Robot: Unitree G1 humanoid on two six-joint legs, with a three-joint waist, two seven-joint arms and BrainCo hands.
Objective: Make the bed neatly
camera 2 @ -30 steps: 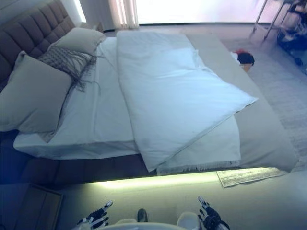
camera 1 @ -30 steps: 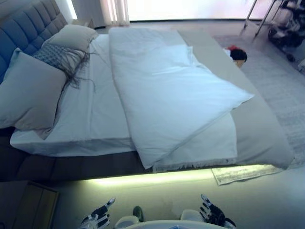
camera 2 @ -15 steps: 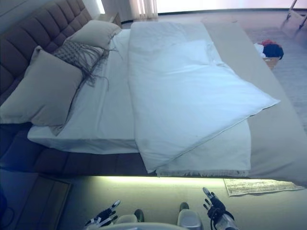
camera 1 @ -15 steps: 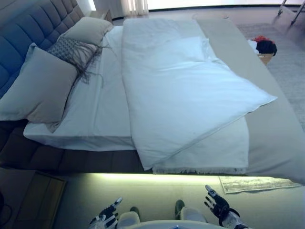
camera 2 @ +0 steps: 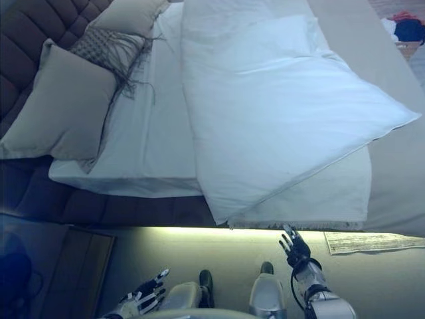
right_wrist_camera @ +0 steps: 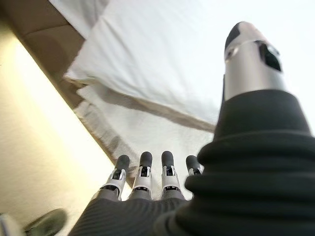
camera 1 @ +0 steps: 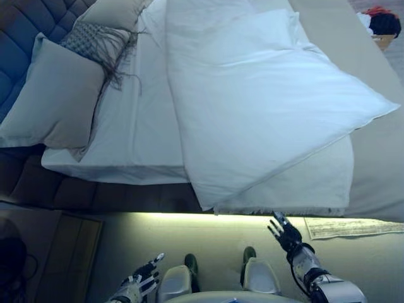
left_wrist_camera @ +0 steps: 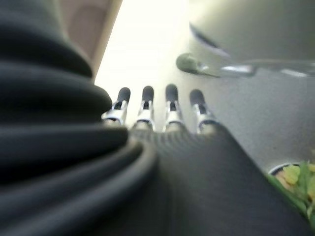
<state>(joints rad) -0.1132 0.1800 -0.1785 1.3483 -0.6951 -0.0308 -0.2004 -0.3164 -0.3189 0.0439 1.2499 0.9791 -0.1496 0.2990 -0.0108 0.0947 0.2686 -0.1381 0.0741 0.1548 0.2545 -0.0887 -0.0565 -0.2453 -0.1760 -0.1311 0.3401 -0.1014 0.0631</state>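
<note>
A white duvet lies askew on the bed, folded back so one corner points right and another hangs over the near edge. Under it a white fringed sheet drapes down the bed's side. Left of it the white bed sheet lies bare. Two beige pillows and a grey fringed cushion lean by the headboard. My right hand is open, raised just below the bed's edge, holding nothing; its wrist view shows the duvet past straight fingers. My left hand is open, well above the floor.
A tufted dark headboard stands at the left. A wooden nightstand sits at the lower left. A lit strip glows under the bed frame. A rug's edge shows at the right, and a basket with clothes at the far right.
The camera has come closer to the bed and tilted down. My right hand has moved toward the bed's near edge. The left hand has hardly moved.
</note>
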